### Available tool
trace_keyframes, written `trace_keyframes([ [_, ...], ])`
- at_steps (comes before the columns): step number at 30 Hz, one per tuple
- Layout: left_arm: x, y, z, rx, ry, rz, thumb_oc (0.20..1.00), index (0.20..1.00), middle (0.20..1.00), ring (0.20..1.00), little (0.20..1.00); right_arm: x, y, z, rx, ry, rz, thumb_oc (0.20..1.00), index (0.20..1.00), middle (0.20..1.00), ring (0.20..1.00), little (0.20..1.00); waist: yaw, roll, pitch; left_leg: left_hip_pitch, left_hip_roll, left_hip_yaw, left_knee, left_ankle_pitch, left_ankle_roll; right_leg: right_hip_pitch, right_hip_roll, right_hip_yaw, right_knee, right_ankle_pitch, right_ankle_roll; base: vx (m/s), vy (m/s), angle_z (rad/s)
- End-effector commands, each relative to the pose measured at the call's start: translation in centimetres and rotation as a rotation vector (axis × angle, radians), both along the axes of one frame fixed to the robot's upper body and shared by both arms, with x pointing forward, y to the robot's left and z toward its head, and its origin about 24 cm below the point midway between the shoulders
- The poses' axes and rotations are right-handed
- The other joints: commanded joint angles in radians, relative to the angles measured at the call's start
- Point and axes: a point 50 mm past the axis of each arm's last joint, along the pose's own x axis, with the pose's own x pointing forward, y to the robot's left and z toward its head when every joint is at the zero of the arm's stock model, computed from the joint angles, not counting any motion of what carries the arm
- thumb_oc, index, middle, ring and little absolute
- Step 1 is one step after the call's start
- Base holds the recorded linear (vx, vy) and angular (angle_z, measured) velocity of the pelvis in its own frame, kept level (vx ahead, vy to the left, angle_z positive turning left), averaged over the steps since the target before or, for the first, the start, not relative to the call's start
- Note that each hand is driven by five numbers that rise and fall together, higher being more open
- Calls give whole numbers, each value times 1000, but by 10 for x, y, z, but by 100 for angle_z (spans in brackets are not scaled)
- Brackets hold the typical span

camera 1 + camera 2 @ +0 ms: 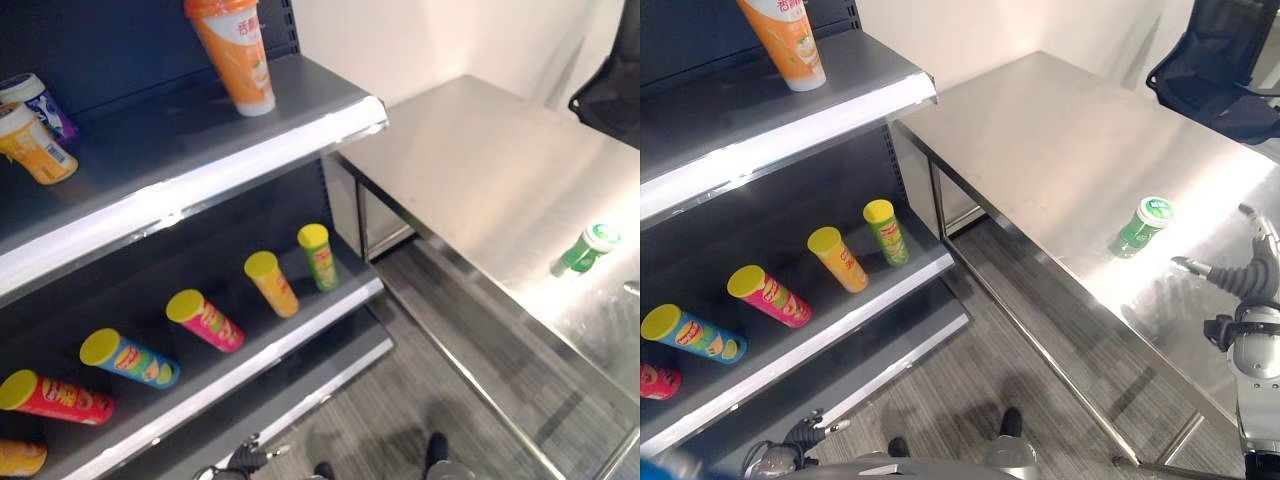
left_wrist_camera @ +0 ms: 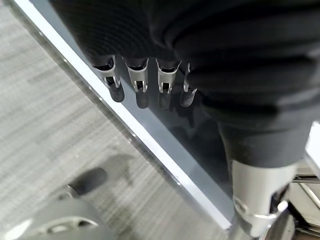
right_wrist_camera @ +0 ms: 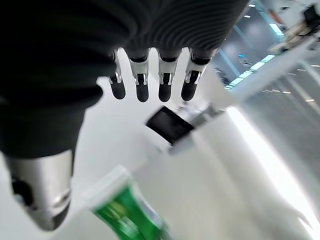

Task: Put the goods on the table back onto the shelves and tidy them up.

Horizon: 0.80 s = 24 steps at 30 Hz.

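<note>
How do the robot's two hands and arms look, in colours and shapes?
Both hands look alike. The right hand and the left hand each have a dark ribbed cover over the back and wrist, with a row of silver fingers ending in dark rounded tips. The right forearm is a silver-grey cylinder.

A green bottle (image 1: 1142, 226) stands on the steel table (image 1: 1060, 140), near the fingers of the right hand (image 1: 1250, 275). Far from that hand, an orange cup (image 1: 234, 52) stands on the upper shelf (image 1: 180, 140); tubes (image 1: 272, 283) stand on the lower shelf (image 1: 250, 350).
</note>
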Motion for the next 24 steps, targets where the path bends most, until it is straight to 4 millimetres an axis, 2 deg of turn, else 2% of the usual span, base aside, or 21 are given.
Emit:
trace_keyframes([
  [1,30,16,13,52,-66,-37,1000,1000,1000,1000,1000,23,5,31,-17,-114,62,1000,1000,1000,1000,1000,30,-40,3,25,96,-21,43,-29,-68,45,-25,2,15,-101,66,24,-7,9],
  [4,28,19,13,58,-59,-26,1000,1000,1000,1000,1000,32,4,29,-50,-72,57,1000,1000,1000,1000,1000,41,-39,7,26,91,-27,34,-23,-67,45,-31,-1,15,-97,65,9,-12,7],
  [12,20,16,8,59,-25,-25,1000,1000,1000,1000,1000,31,-1,36,-133,-65,6,1000,1000,1000,1000,1000,50,-30,6,27,89,-58,3,-9,-72,42,-30,-18,19,-100,64,29,-18,15],
  [20,22,17,10,65,-35,-26,1000,1000,1000,1000,1000,36,-4,37,-157,-45,-21,1000,1000,1000,1000,1000,56,-27,4,25,90,-69,-9,0,-74,21,-21,-7,16,-96,64,13,-18,-1],
  [24,23,16,10,60,-41,-24,1000,1000,1000,1000,1000,46,-1,45,-179,-51,-6,1000,1000,1000,1000,1000,58,-22,8,26,95,-68,-10,0,-76,2,-11,14,15,-95,64,2,-14,-12],
])
